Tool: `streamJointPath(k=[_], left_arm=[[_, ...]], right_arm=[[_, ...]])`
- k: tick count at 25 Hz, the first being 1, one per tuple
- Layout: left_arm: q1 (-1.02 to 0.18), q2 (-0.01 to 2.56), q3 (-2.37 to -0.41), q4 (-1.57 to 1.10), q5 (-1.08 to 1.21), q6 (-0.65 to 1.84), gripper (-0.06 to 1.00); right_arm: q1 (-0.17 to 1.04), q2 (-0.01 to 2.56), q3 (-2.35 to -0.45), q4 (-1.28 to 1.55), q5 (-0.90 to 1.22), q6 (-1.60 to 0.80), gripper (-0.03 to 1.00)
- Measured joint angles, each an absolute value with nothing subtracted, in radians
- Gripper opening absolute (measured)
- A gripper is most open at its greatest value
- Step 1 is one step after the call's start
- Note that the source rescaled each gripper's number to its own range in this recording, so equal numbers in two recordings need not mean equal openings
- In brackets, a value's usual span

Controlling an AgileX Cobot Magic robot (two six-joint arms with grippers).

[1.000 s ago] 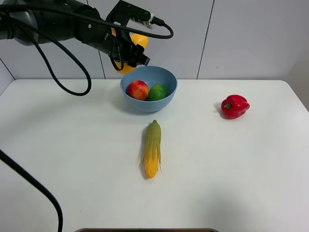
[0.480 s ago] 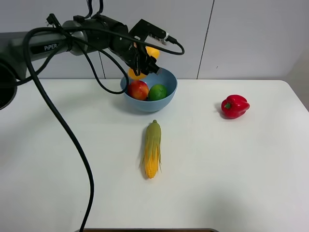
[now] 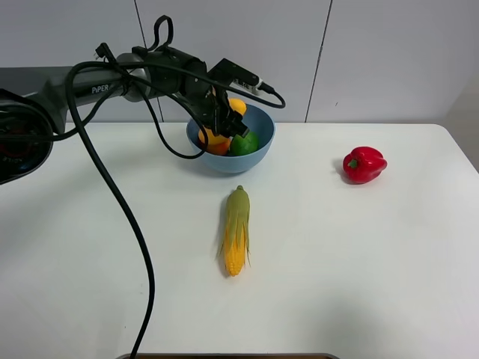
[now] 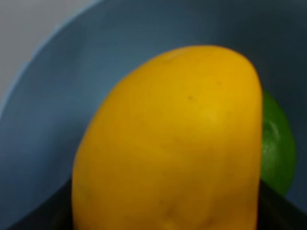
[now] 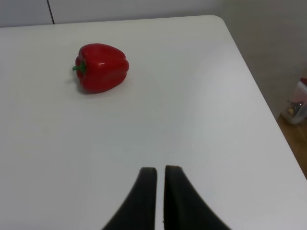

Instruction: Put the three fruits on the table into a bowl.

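Over the far side of the light-blue bowl (image 3: 254, 149), the left gripper (image 3: 221, 120) is clamped on the yellow-orange mango (image 3: 217, 138), which it holds inside the bowl's rim; the mango's upper end shows above the black fingers and its lower end below them, down among the other fruit. From the left wrist camera the mango (image 4: 168, 143) fills most of the picture, with the bowl's blue wall (image 4: 62, 96) curving behind it and the green lime (image 4: 276, 143) just beside it, seemingly touching, though the view is too close and soft to be sure. In the high view the lime (image 3: 245, 143) lies in the bowl on the side nearer the bell pepper, and the red apple (image 3: 203, 139) is mostly hidden behind the mango and the gripper, only a sliver of red at the bowl's near-left wall. Nearer the camera than the bowl, apart from it, a corn cob (image 3: 236, 230) with green husk lies lengthwise on the white table (image 3: 359, 284). The red bell pepper (image 3: 364, 164) sits well off to the right. The right gripper (image 5: 160, 184), fingers pressed together and holding nothing, hangs over bare tabletop with the bell pepper (image 5: 100, 68) lying ahead of it and apart.
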State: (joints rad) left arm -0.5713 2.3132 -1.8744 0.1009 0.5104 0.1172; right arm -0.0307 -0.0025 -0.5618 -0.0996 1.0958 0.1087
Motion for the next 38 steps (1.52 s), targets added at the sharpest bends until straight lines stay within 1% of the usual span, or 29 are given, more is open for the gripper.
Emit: streamJointPath(k=[10, 11, 12, 15, 17, 20, 22, 25, 29, 38], left_arm=[[-0.589, 2.319, -1.878, 0.076, 0.513, 0.196, 0.05], [-0.59, 2.319, -1.878, 0.076, 0.513, 0.204, 0.09], [-0.59, 2.319, -1.878, 0.076, 0.513, 0.211, 0.18], [-0.591, 2.319, -1.878, 0.078, 0.51, 0.218, 0.56], [-0.591, 2.319, -1.879, 0.079, 0.503, 0.218, 0.73], [-0.591, 2.319, -1.879, 0.08, 0.5, 0.23, 0.88], [-0.592, 2.319, -1.879, 0.085, 0.497, 0.245, 0.95], [-0.592, 2.319, -1.879, 0.102, 0.497, 0.252, 0.98], [-0.592, 2.319, -1.89, 0.119, 0.518, 0.252, 0.98], [-0.592, 2.304, -2.037, 0.147, 0.666, 0.237, 0.99]], right_arm=[[-0.031, -0.003, -0.562, -0.1, 1.096, 0.109, 0.0], [-0.031, -0.003, -0.562, -0.1, 1.096, 0.109, 0.0], [-0.031, -0.003, -0.562, -0.1, 1.096, 0.109, 0.0], [-0.031, -0.003, -0.562, -0.1, 1.096, 0.109, 0.0], [-0.031, -0.003, -0.562, -0.1, 1.096, 0.109, 0.0], [-0.031, -0.003, -0.562, -0.1, 1.096, 0.109, 0.0], [-0.031, -0.003, -0.562, -0.1, 1.096, 0.109, 0.0], [-0.031, -0.003, -0.562, -0.1, 1.096, 0.109, 0.0], [-0.031, -0.003, -0.562, -0.1, 1.096, 0.109, 0.0], [-0.031, -0.003, -0.562, -0.1, 1.096, 0.109, 0.0]])
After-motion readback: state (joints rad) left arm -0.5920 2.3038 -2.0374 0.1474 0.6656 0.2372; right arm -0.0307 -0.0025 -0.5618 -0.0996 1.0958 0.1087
